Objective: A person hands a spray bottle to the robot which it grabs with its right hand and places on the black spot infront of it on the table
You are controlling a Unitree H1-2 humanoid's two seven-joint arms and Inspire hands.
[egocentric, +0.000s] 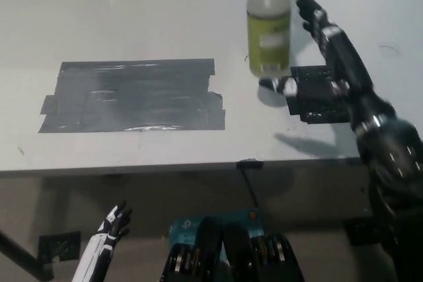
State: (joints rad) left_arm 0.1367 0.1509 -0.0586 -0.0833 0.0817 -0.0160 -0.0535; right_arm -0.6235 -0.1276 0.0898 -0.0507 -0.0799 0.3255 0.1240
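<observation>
A spray bottle [268,31] with yellow-green liquid and a white neck hangs over the table at the top middle; its top runs out of the picture, so whoever holds it is hidden. My black right hand [325,47] is raised beside it on its right, open, fingers spread and pointing up, a thumb tip just below the bottle's base. It does not grip the bottle. The black spot [318,96], a square of black tape, lies under my right hand and is partly covered by it. My white left hand [109,229] rests low at the lower left, below the table edge, fingers apart.
A large patch of grey tape [132,96] lies on the white table [198,11] left of the middle. The table's front edge runs across the picture, with a small black clip [248,164] on it. Floor and a blue box [218,224] show below.
</observation>
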